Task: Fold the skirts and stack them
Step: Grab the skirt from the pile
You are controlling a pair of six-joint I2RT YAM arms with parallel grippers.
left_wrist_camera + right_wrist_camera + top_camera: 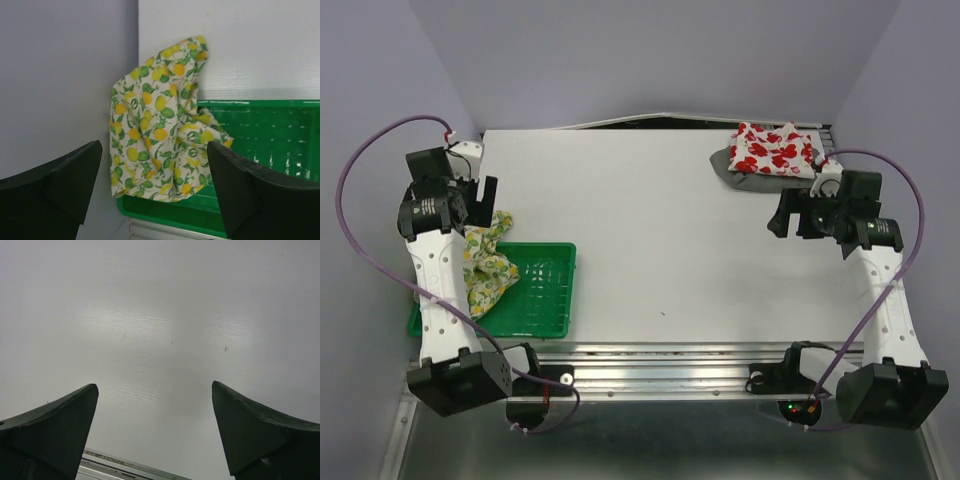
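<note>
The white table point(650, 230) carries a green tray point(545, 290) at its near left. The lemon skirt point(155, 130) lies crumpled in the tray's left end and spills over the far rim. At the far right corner, the red-print skirt point(775, 150) lies on the grey skirt point(735, 178). The left gripper point(155, 145) is spread wide over the lemon skirt, holding nothing, and the right gripper point(155, 386) is spread over bare table.

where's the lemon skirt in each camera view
Top external: the lemon skirt sits far left, bunched over the left end of the green tray.
Left wrist: centre-left, draped over the tray's corner onto the white table.
Right wrist: not in it; only bare table shows.
Shared landmark: the green tray, seen in the top and left wrist views.
</note>
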